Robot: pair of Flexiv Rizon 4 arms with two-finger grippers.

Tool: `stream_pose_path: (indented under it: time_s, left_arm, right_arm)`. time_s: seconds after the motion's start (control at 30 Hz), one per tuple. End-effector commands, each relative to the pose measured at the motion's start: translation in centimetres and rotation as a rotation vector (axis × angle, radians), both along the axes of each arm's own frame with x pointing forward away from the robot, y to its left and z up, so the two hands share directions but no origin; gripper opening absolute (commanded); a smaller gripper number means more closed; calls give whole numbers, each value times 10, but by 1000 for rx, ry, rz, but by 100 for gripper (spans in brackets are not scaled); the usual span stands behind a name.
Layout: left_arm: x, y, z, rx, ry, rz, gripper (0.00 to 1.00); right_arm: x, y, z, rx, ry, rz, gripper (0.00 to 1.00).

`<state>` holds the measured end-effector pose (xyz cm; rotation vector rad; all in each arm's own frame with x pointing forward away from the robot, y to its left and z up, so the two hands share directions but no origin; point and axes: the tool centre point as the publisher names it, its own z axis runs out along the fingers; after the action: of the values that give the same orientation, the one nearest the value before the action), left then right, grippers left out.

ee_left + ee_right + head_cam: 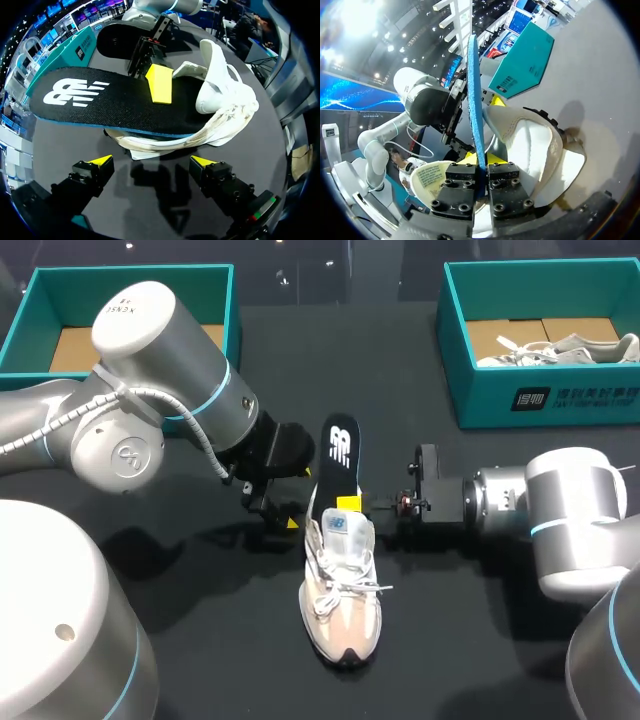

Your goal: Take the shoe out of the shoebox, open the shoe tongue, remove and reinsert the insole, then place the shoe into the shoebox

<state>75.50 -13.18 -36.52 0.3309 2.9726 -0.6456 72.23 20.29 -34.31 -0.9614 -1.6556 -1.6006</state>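
A white and pink sneaker [340,602] lies mid-table with its toe toward the front edge. Its black insole [340,454], with a white logo, sticks out of the shoe's opening toward the back. My right gripper [350,504] is shut on the insole just above the shoe's collar. From the right wrist, the blue-edged insole [475,95] stands on edge in that gripper [480,160], with the sneaker [532,145] beside it. My left gripper [286,512] stands open just left of the heel. Ahead of it [152,162] lie the insole [110,102] and sneaker [220,100]; nothing is between its fingertips [102,161].
A teal shoebox [36,300] with a bare cardboard floor stands at the back left. A second teal shoebox [545,400] at the back right holds another white sneaker [565,350]. Black tabletop lies in front of the shoe.
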Motion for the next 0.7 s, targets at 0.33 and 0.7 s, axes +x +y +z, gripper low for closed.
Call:
stream_pose_path:
  time_s: [0.33, 0.7]
  left_arm:
    - [-1, 2, 1, -1, 0, -1, 100]
    - [-1, 2, 1, -1, 0, -1, 100]
  right_arm:
    - [-2, 4, 12, -12, -77, 18, 35]
    - [5, 6, 29, -24, -148, 48, 33]
